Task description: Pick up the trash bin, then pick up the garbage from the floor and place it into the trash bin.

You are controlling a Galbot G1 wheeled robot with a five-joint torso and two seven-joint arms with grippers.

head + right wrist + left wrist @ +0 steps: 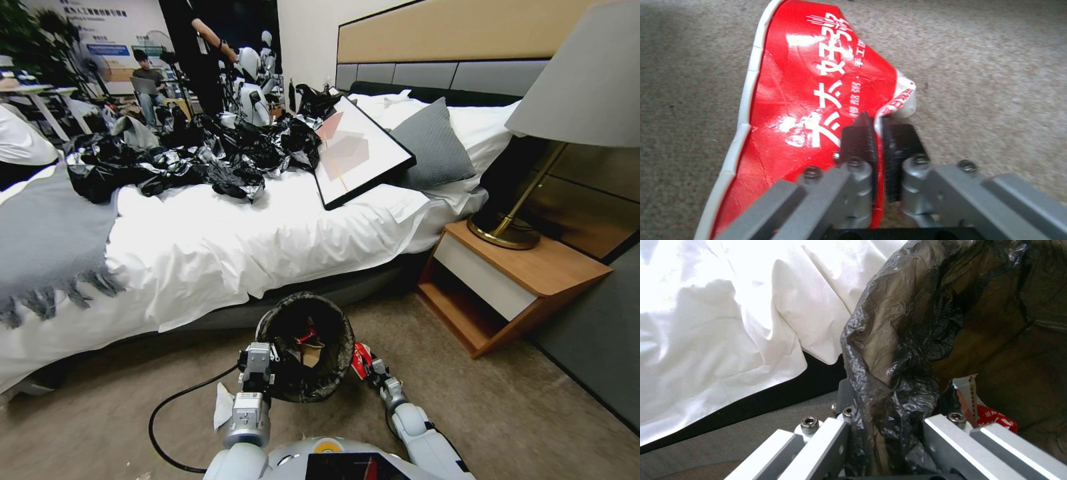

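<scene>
Left gripper (pixel 257 357) pinches the bin (pixel 305 347) rim; right gripper (pixel 878 140) nips a red pack (pixel 809 110) by its edge, which could slip free short of the bin.

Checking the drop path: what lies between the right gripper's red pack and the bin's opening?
In the head view, just the bag-lined rim of the trash bin; the red pack sits beside it.

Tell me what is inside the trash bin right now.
Inside the trash bin, lined with black bag, lie a red-and-white pack and a tan piece. The bag's folds hide the bottom. The left gripper clamps the rim; the right gripper holds another red pack outside.
</scene>
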